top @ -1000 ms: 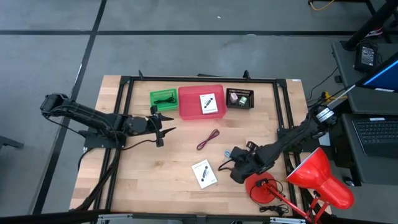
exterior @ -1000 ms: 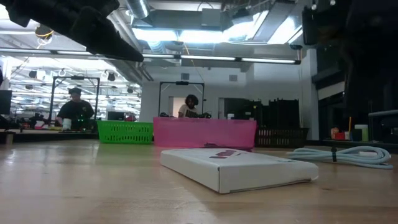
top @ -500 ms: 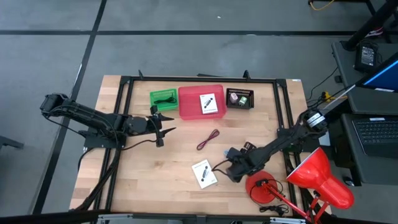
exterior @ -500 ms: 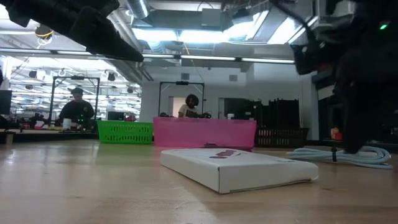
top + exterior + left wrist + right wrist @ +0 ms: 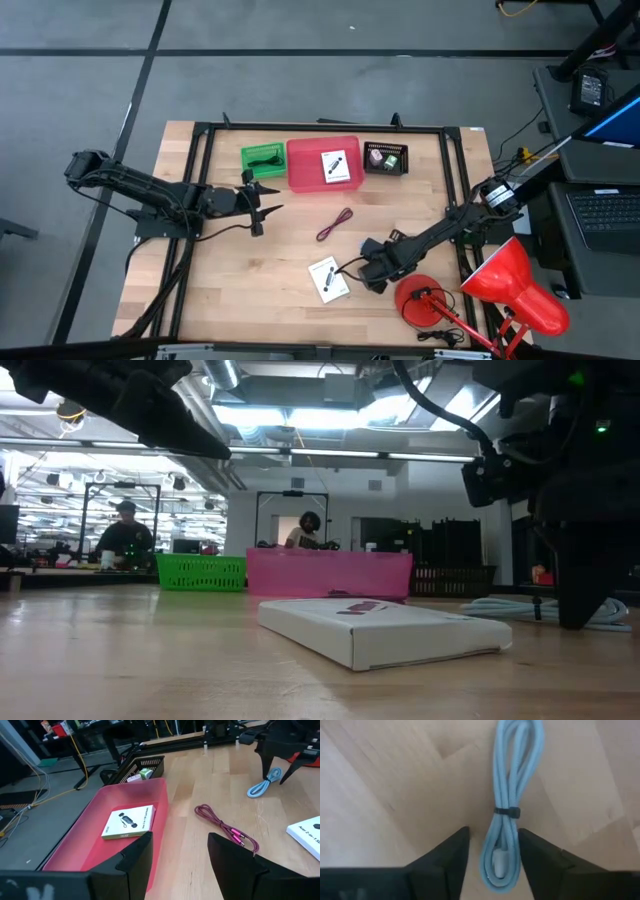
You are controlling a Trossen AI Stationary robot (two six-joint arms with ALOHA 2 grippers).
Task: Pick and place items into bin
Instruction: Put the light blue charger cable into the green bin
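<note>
Light-blue coiled cord (image 5: 506, 815) bound by a dark tie, lying on the pale wooden table (image 5: 250, 280) at lower right of the high view; right gripper (image 5: 490, 851) is down over it, fingers apart, one either side of the coil.

Two white flat boxes with a black mark: one (image 5: 328, 279) on bare wood at lower centre, just left of the right gripper (image 5: 368, 272); one (image 5: 336, 167) inside the pink plastic bin (image 5: 303, 165) at upper centre.

One magenta braided cord (image 5: 334, 225) mid-table.

Green basket (image 5: 262, 158) left of the bin, dark basket (image 5: 386, 159) right of it, small pieces inside.

Red desk lamp (image 5: 500, 285) at lower right corner.

Left gripper (image 5: 262, 201) open, centre-left, above the table.

Grey floor around; low view shows a workshop, two people far back.
</note>
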